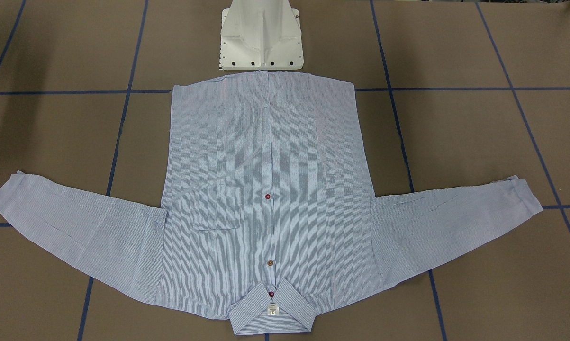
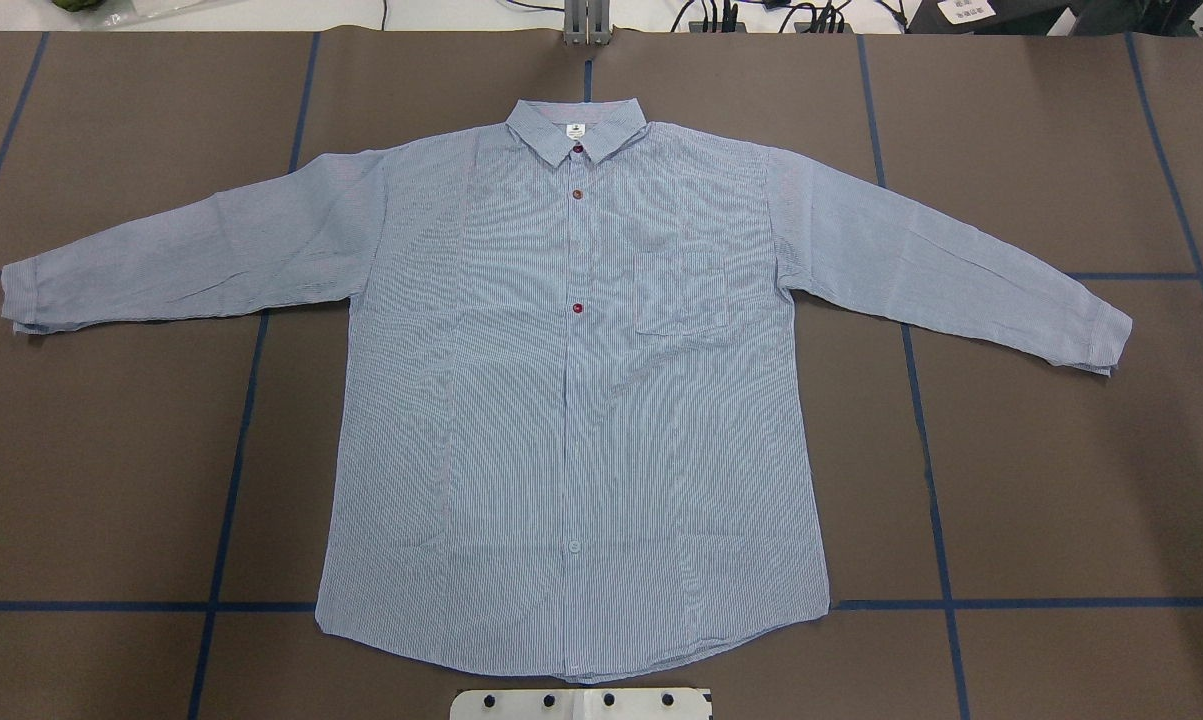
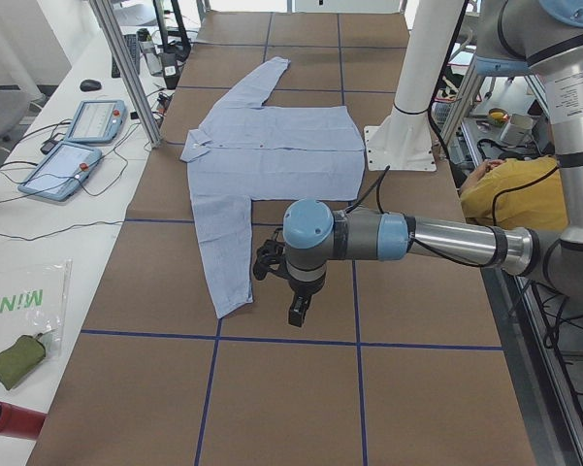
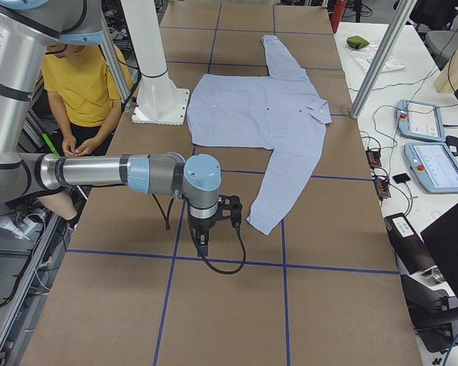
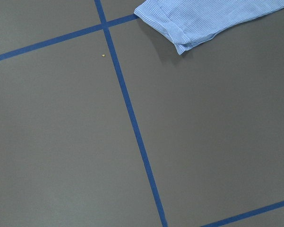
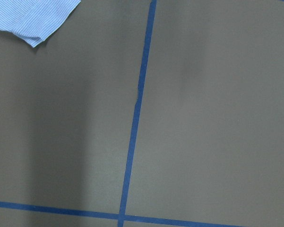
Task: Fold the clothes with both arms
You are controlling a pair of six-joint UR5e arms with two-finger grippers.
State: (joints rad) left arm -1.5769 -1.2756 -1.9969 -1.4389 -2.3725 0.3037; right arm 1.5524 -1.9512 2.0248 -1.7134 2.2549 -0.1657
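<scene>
Lying of shirt: the shirt is spread flat on the counter, front up and buttoned. No fold made yet, by my reading.
Long axis: the collar is on the far side from the robot. The hem is on the near side, right by the white pedestal base.
Sleeves: both are stretched outward, one left, one right. Left cuff and right cuff are well apart.
Left hand: the left hand hangs above bare counter just beyond the left cuff, pointing down and not touching cloth. It shows only from the side, so I cannot tell whether the fingers are apart or together.
Left wrist view: the cuff sits in the upper right corner, so the sleeve runs away from the hand in that direction.
Right hand: the right hand mirrors it, above the counter beyond the right cuff. Finger state cannot be told either.
Right wrist view: the cuff sits in the upper left corner.
Nearer arm: each hand is closest to its own cuff, a symmetric set-up.
Coming move (judgement): each hand goes inward and down to its cuff, then carries the sleeve across the body.
In the way: only flat blue tape lines show between hand and cuff. The pedestal base crowds the hem.
Surroundings: a person in a yellow top is behind the robot. Tablets lie on a side bench beyond the collar.
</scene>
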